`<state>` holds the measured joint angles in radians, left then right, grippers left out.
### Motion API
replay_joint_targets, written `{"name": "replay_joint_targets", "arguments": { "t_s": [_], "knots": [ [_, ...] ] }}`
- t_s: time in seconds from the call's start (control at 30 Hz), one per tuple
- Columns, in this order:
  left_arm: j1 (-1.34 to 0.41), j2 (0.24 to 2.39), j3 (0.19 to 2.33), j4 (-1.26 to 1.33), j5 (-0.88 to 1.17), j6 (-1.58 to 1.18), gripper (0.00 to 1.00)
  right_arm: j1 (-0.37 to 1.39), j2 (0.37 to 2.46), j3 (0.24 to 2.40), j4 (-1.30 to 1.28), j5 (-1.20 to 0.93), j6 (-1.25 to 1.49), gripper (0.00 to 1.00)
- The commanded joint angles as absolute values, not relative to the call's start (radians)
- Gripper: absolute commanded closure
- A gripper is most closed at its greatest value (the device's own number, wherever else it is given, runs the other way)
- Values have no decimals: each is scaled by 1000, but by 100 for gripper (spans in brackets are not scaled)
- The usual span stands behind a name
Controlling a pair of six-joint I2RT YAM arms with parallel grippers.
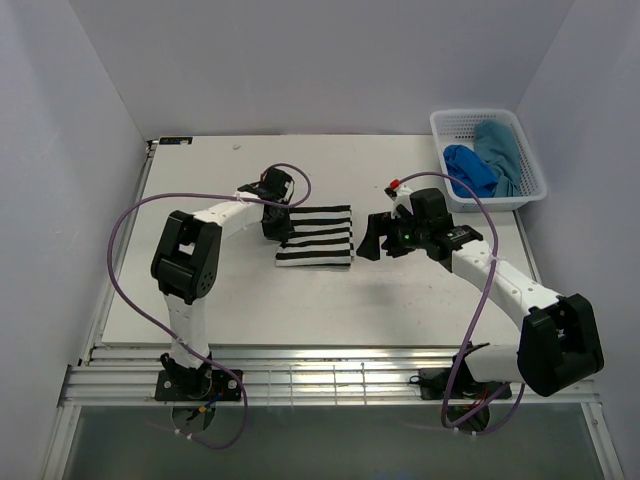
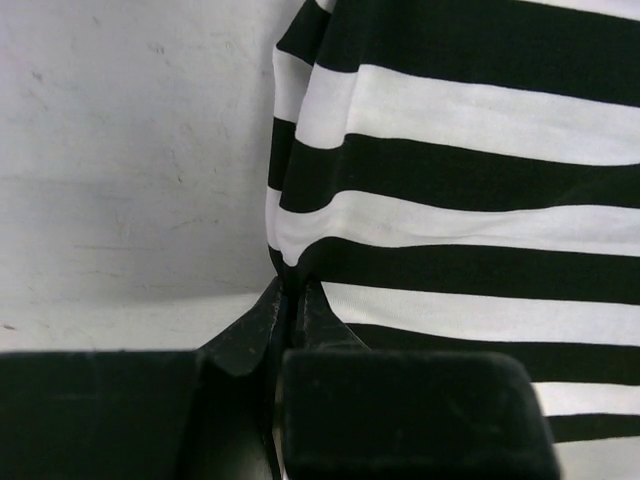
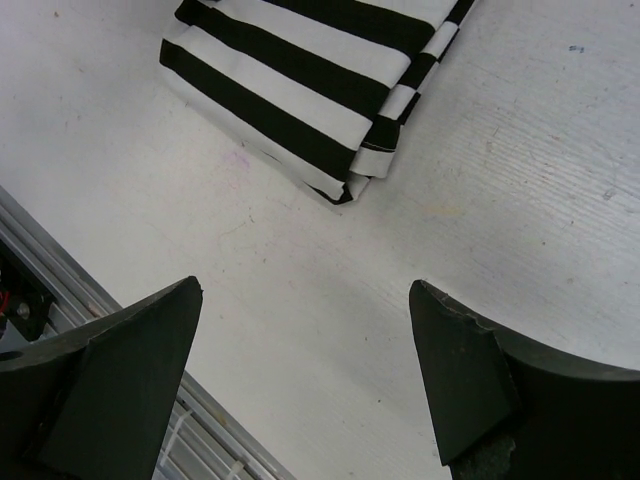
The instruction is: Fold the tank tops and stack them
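Striped top (image 1: pixel 318 235) sits folded in a flat rectangle mid-bench (image 1: pixel 250 300), between the two arms, stripes running left-right in the top view.

Left claw (image 1: pixel 277 225) is down at the top's left edge. Left wrist view: the claw (image 2: pixel 290 300) is nearly closed, only a thin slit left, with the striped cloth's (image 2: pixel 470 190) edge pinched in it. Cloth bunches a little right at the pinch and is flat beyond, with bare bench (image 2: pixel 130 170) to the left of it.

Right claw (image 1: pixel 370 240) is just beside the top's right edge and not touching it. Right wrist view: the claw (image 3: pixel 305 288) is spread wide with nothing between the fingers (image 3: pixel 130 370) and bare bench (image 3: pixel 520 180) under them. The top's (image 3: pixel 300 80) stacked, folded corner lies ahead of the fingertips, and several layers show at that corner.

White mesh basket (image 1: pixel 487 115) is at the far right corner of the bench, well apart from the striped top. Inside it are the blue top (image 1: pixel 468 168) and the teal top (image 1: pixel 500 150), both crumpled and touching. Blue sits left and nearer, teal right and further back.

A purple cable (image 1: pixel 125 225) loops off the left arm.
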<state>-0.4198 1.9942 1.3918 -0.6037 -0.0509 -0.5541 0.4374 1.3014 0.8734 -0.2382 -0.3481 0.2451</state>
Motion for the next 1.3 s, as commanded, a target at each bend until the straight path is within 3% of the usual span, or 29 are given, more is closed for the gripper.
{"name": "replay_joint_targets", "arguments": {
  "t_s": [0.0, 0.4, 0.77, 1.0, 1.27],
  "knots": [
    [-393, 2019, 1407, -574, -161, -419, 100, 426, 1308, 923, -236, -327, 210, 10],
    [-135, 2157, 1561, -437, -196, -105, 100, 426, 1266, 908, -247, -235, 117, 10],
    [72, 2420, 1988, -466, -86, 162, 100, 419, 1331, 927, -265, -153, 110, 10],
    [113, 2523, 2164, -479, -113, 250, 100, 417, 1370, 943, -278, -155, 109, 10],
    [175, 2528, 2203, -442, -118, 359, 100, 411, 1411, 956, -295, -121, 107, 10]
  ]
}}
